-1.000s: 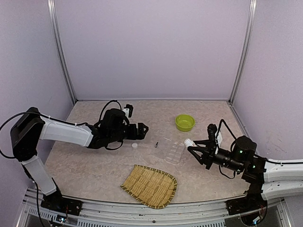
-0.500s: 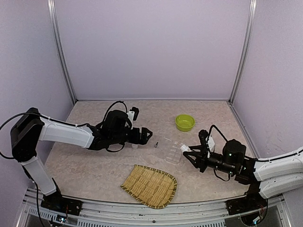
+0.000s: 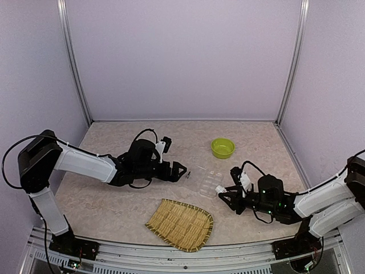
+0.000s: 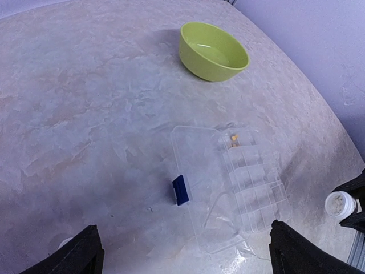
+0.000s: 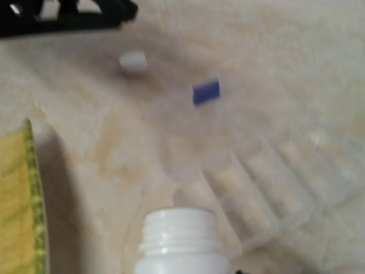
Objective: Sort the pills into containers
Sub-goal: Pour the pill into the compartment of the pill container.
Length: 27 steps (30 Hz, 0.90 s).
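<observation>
The clear organiser box (image 3: 209,180) lies open in the middle of the table, with a dark blue latch (image 4: 181,189) on its lid. In the left wrist view the box (image 4: 251,188) shows a few small orange pills (image 4: 234,137) in its far compartment. My left gripper (image 3: 181,169) is open and empty, low over the table just left of the box. My right gripper (image 3: 227,193) is shut on an uncapped white pill bottle (image 3: 219,189), tilted with its mouth (image 5: 181,221) at the box's near right edge. The bottle also shows in the left wrist view (image 4: 340,204).
A lime-green bowl (image 3: 222,148) stands behind the box. A woven bamboo tray (image 3: 181,224) lies at the front, near the right gripper. A small white cap (image 5: 133,61) lies on the table left of the box, under the left arm.
My left gripper has moved right, toward the box. My right arm has moved left and lower with the bottle, bringing its mouth to the box's edge.
</observation>
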{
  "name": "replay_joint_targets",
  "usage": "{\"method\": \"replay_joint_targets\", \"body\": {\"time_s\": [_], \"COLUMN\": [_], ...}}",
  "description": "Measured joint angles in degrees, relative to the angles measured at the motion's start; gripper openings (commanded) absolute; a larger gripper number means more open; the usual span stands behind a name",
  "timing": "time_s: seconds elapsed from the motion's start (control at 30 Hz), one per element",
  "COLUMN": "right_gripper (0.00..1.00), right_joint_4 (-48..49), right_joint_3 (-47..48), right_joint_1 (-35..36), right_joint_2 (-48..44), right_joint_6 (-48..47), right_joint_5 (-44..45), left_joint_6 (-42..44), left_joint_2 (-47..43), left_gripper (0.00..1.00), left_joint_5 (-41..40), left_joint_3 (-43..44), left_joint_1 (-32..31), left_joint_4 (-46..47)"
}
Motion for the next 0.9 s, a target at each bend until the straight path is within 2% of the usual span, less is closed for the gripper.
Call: {"method": "replay_joint_targets", "body": {"time_s": [0.43,0.9], "right_gripper": [0.09,0.09], "right_joint_4": [-1.3,-7.4], "right_joint_3": [4.0,7.3], "right_joint_1": [-1.1,-1.9], "right_joint_2": [5.8,9.3], "right_joint_6": [0.4,0.4], "right_joint_5": [0.1,-0.5], "left_joint_6": [0.0,0.0], "left_joint_2": [0.2,0.2], "left_gripper": [0.99,0.99], "left_joint_5": [1.4,1.6], "left_joint_3": [-0.2,-0.4], "left_joint_1": [-0.2,-0.2], "left_joint_4": [1.3,1.7]}}
